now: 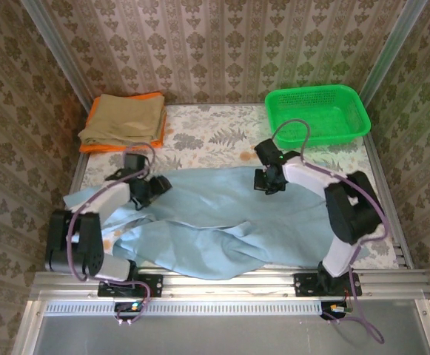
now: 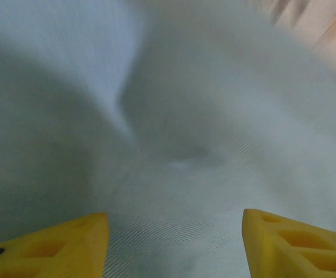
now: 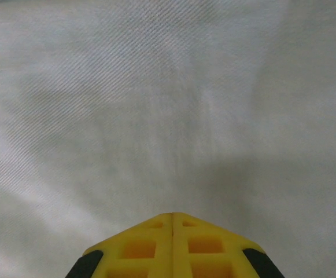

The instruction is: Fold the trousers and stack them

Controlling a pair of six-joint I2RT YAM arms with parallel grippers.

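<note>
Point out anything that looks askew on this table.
The sky-blue trousers lie rumpled and skewed across the table, with a bunched ridge near the front edge. The folded khaki trousers and green basket look tidy.

You have 1 pair of light sky-blue trousers (image 1: 215,214) lying unfolded on the table (image 1: 207,137). They spread wide from left to right across its middle and near half. The thin, plain cloth is rumpled, with soft creases and a bunched ridge toward the near edge. Up close in the wrist views, you can see a fine diagonal weave.
</note>
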